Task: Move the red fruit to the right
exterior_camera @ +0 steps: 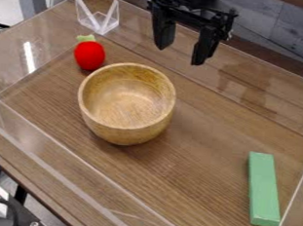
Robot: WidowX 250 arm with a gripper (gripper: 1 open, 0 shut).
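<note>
Green block (262,188) nearest, wooden bowl (126,103) behind, red fruit (89,53) left of raised, open-fingered hand (181,51).

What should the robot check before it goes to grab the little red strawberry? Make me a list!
1. Black gripper open: ok, its jaws stand apart and hold nothing.
2. Small red toy strawberry with green top in sight and free: ok, it sits alone beside the round wooden bowl.
3. Gripper above the strawberry: not ok, it hangs off to the right of it in the picture.
4. Space on the right: ok, bare wooden tabletop there.
5. Flat green rectangular block out of the way: ok, near the front right corner.
</note>
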